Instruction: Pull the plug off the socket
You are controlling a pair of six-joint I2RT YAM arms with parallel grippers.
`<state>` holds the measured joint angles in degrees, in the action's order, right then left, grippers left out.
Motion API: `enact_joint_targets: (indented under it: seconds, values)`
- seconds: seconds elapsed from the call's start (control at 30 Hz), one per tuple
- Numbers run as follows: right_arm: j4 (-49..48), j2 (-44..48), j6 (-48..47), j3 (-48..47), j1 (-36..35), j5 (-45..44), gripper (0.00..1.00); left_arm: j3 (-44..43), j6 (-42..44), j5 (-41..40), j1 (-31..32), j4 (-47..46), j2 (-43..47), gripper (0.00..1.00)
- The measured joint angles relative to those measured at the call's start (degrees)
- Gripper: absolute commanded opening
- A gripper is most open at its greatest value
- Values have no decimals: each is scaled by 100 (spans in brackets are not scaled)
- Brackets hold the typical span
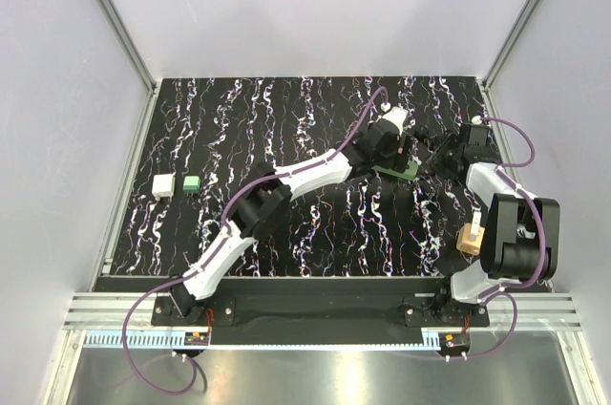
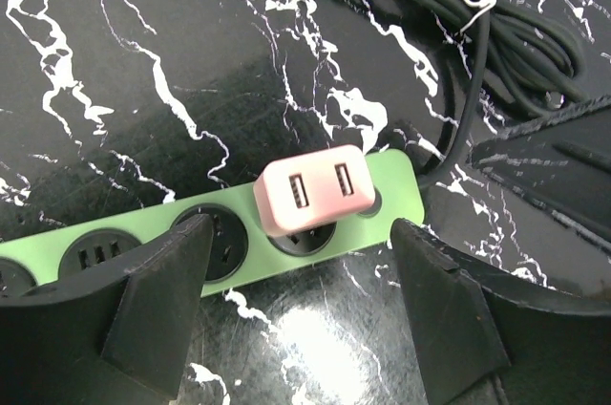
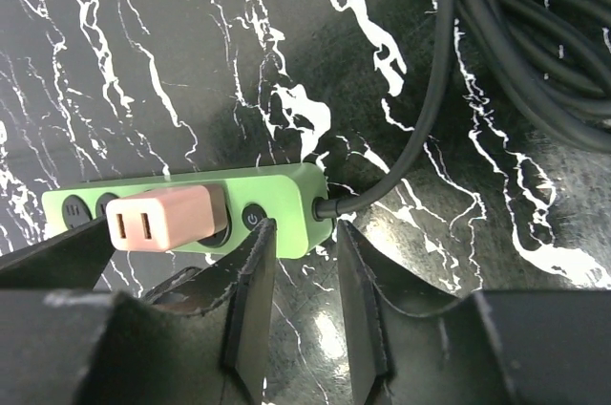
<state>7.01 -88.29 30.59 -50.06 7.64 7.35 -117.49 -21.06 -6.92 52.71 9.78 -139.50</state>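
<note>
Long green plastic power strip (image 2: pixel 153 228) lies flat on the black white-veined tabletop (image 1: pixel 315 233), far right. Pink boxy two-port plug (image 2: pixel 315 193) sits in the hole nearest the black cord (image 3: pixel 430 118) (beside the power button). Left gripper (image 2: pixel 301 305): fingers wide apart, flanking the plug, clear of it. Right gripper (image 3: pixel 305 309): fingers narrowly apart at the strip's cord end.

Glossy black marbled tabletop (image 2: pixel 95 90); smooth green plastic socket (image 2: pixel 396 176); matt pink plastic plug (image 2: pixel 315 197).
</note>
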Motion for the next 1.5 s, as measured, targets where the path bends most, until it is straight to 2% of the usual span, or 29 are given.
enact_joint_targets:
  seconds: [0.33,0.43,0.67,0.7,0.8,1.03,1.27,1.5]
  values:
    - [-168,-247,72,24,2,328,41,-243,-168,7,-2,-72,-306,64]
    - [-170,-289,72,26,2,396,41,-260,-251,11,-11,-87,-376,54]
    - [-282,-466,70,24,4,686,39,-280,-426,20,-50,-136,-402,25]
    - [-291,-507,70,24,4,721,39,-280,-435,17,-52,-138,-402,15]
    - [-291,-597,70,24,4,741,40,-280,-457,-33,-52,-162,-402,0]
    - [-372,-608,70,24,4,857,41,262,-490,-317,-35,-723,-225,0]
    - [-442,-651,72,24,4,1036,45,1178,-496,-704,-11,-1366,205,0]
    - [-470,-828,70,20,2,1248,45,1224,-610,-909,-11,-1504,221,0]
